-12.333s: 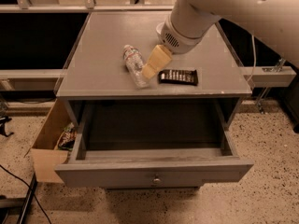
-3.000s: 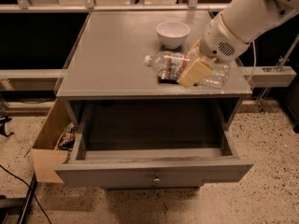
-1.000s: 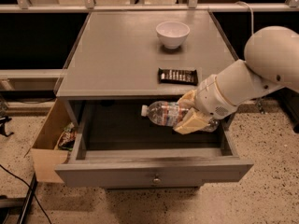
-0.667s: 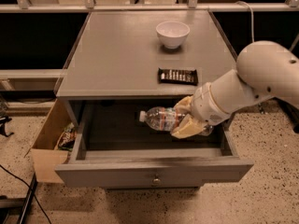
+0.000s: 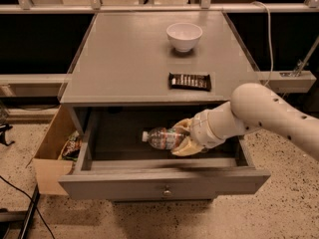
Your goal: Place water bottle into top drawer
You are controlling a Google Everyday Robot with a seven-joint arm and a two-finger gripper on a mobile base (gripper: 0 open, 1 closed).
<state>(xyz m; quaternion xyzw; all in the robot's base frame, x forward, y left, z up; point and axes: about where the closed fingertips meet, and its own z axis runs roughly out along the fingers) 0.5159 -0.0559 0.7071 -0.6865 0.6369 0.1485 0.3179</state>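
The water bottle [image 5: 162, 137] is clear with a white cap pointing left and a red-and-white label. It lies sideways inside the open top drawer [image 5: 164, 180], low over its floor. My gripper [image 5: 185, 138] has cream fingers shut on the bottle's right end, reaching into the drawer from the right. The drawer is grey with a small round knob [image 5: 166, 191] on its front.
A white bowl [image 5: 184, 36] and a dark candy bar [image 5: 190, 81] sit on the grey cabinet top [image 5: 124, 54]. A tan box [image 5: 52, 156] with snack packets stands on the floor at the left of the drawer. A cable lies on the floor at lower left.
My gripper carried the bottle from the cabinet top down over the front edge and lowered it into the open drawer, moving left and deeper in the last second.
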